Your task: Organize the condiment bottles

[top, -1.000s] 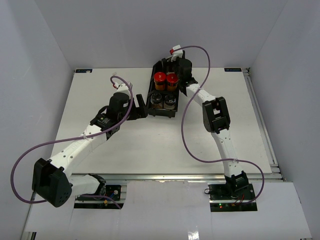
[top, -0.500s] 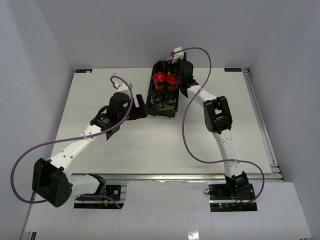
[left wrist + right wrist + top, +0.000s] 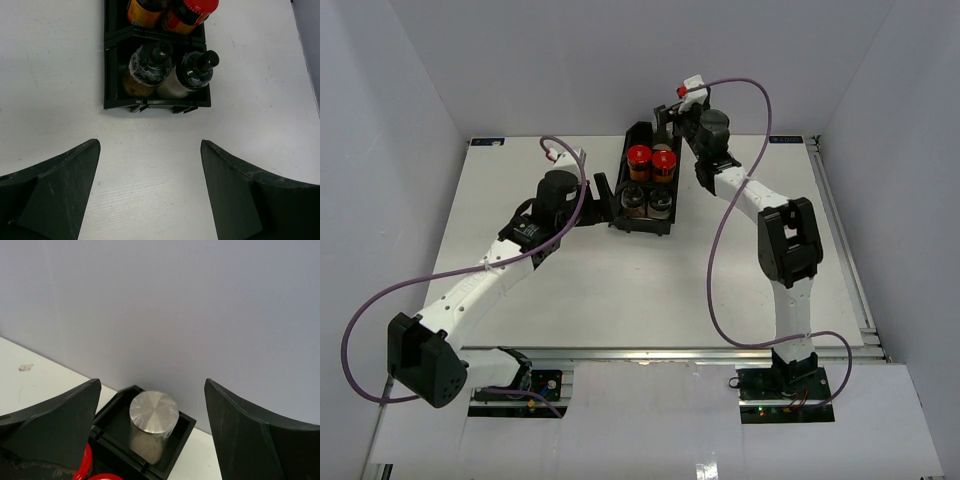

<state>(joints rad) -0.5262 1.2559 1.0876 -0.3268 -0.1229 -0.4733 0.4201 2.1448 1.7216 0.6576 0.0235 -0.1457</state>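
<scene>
Toward the far edge of the white surface [image 3: 620,290] stands a long black tray [image 3: 155,106] of three compartments, holding all five condiment bottles [image 3: 660,200]. Two amber bottles with red caps [image 3: 639,157] fill the middle compartment side by side. Two dark-capped bottles [image 3: 150,67] share the near compartment. One cream bottle with a flat grey lid [image 3: 153,412] stands alone in the far one. Yellow-orange labels show on the amber pair, their print too small to read. The left tool [image 3: 149,145] hovers close to the tray's near end, spread wide and empty. The right tool [image 3: 152,385] hangs above the far end, likewise parted, grasping nothing. Pale grey walls [image 3: 570,60] close in the surface on three sides.
</scene>
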